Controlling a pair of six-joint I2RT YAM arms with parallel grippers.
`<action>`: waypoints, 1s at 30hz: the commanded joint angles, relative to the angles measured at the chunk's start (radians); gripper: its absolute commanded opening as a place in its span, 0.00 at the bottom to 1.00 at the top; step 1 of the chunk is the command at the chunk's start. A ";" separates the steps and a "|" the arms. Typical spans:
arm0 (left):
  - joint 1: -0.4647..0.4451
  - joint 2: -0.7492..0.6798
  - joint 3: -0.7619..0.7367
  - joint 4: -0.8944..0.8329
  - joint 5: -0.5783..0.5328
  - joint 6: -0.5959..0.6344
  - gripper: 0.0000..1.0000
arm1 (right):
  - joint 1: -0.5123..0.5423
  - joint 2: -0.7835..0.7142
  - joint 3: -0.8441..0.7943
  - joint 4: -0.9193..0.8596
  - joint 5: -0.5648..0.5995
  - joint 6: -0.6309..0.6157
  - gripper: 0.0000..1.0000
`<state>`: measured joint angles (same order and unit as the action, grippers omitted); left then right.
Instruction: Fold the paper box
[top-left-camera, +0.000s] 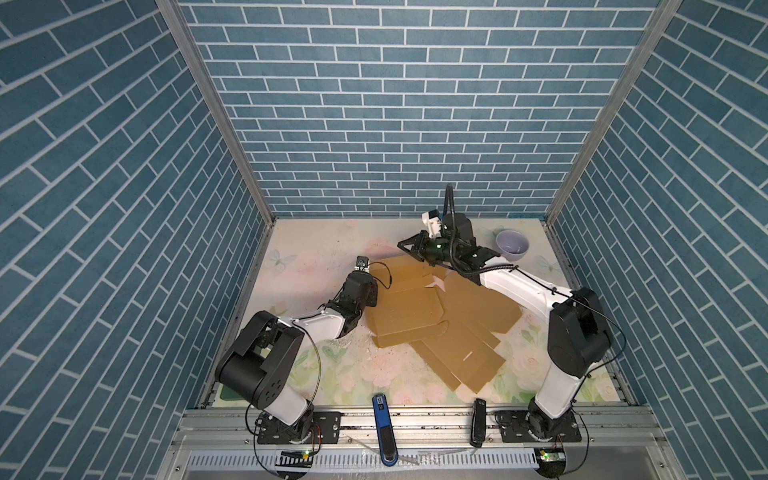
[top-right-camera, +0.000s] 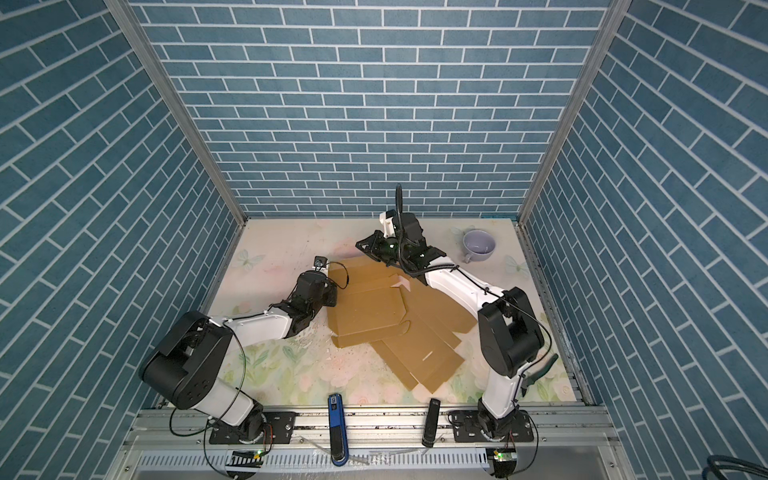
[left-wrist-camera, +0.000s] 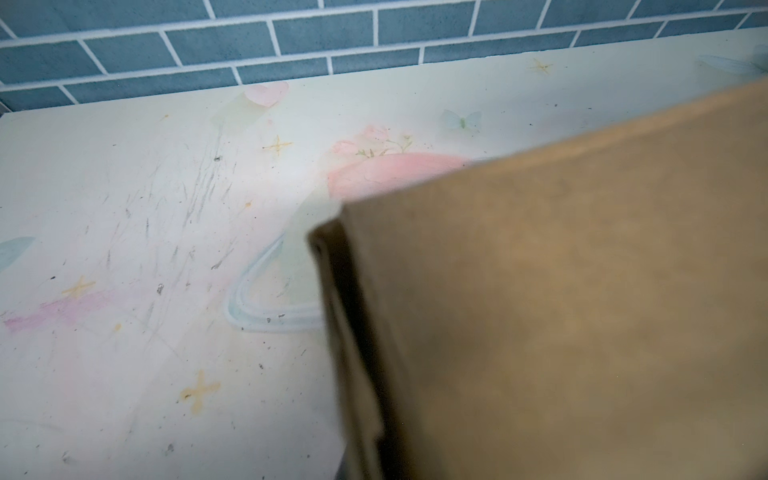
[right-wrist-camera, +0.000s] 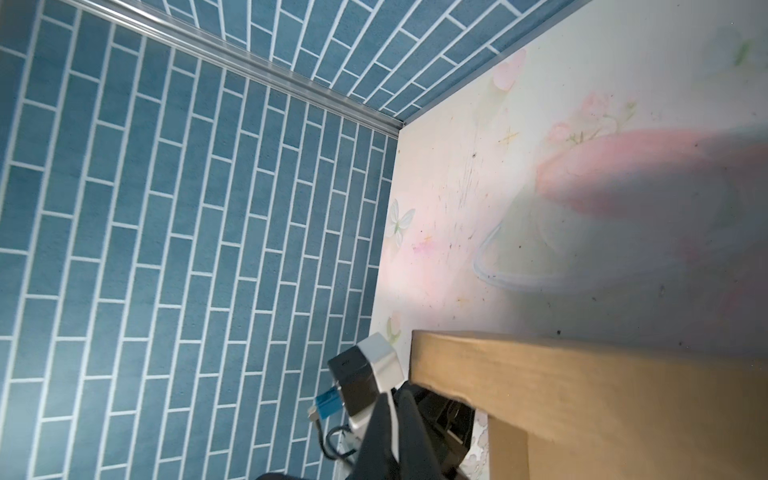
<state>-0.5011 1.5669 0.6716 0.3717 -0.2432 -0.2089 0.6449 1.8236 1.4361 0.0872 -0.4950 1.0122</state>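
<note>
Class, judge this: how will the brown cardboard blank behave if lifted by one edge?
The cardboard blank probably hinges at its visible creases rather than staying rigid. Thin sheet, so likely light. Pushed on the table, it should slide, not roll.

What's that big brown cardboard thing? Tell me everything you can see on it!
The paper box is plain brown cardboard, not yet a box: a cut sheet of panels and flaps with creases and a small slot. It lies mostly flat on the flowery table, its left side bent up. The left arm meets its left edge, the right arm its far edge; any grip is hidden.
</note>
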 joint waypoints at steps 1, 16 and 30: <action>0.007 -0.015 -0.008 -0.004 0.025 0.023 0.00 | 0.002 0.091 0.061 -0.076 -0.021 -0.067 0.06; 0.009 0.030 0.013 0.007 -0.015 -0.001 0.07 | 0.004 0.146 0.041 -0.065 -0.012 -0.072 0.04; 0.008 0.057 0.018 0.068 -0.128 -0.030 0.27 | 0.004 0.167 0.047 -0.084 -0.016 -0.070 0.03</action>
<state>-0.4969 1.5997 0.6727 0.4084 -0.3279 -0.2317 0.6460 1.9656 1.4658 0.0284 -0.5053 0.9676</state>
